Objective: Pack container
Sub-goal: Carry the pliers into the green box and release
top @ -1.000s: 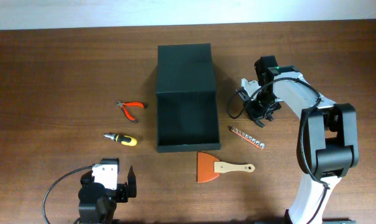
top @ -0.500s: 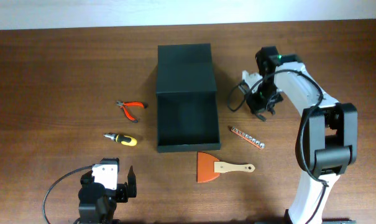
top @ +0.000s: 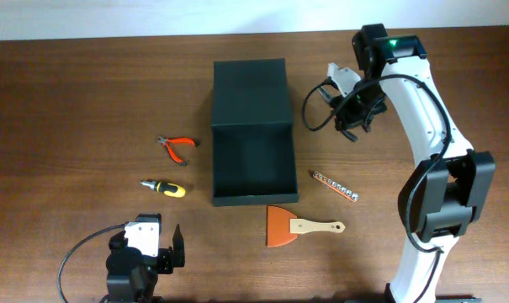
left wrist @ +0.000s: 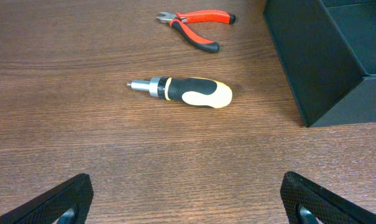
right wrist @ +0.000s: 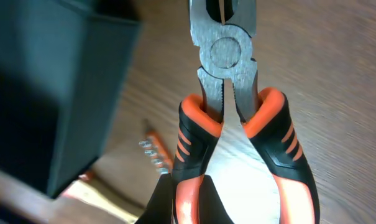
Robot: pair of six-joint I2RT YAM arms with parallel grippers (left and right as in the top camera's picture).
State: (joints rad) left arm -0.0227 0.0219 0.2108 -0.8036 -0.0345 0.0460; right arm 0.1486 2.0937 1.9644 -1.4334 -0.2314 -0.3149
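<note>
From above, the dark green box (top: 254,135) sits at the middle of the table (top: 86,93) with its lid folded back toward the far edge. Left of it lie red-handled pliers (top: 177,147) and, nearer the front, a screwdriver (top: 165,187). A strip of bits (top: 336,186) lies just to the right of the box, and a scraper (top: 300,225) lies in front of it. The left gripper (top: 146,248) rests at the front left. The right gripper (top: 352,118) hangs over the wood to the right of the box.

The left wrist view shows the left gripper's fingers (left wrist: 57,200) spread wide apart with nothing between them. The screwdriver and the red-handled pliers lie ahead of them, and a corner of the box is at the right.

The right wrist view shows orange-handled pliers (right wrist: 228,68) pinched by their handles in the right gripper, nose pointing away, above the table and beside the box wall.
</note>
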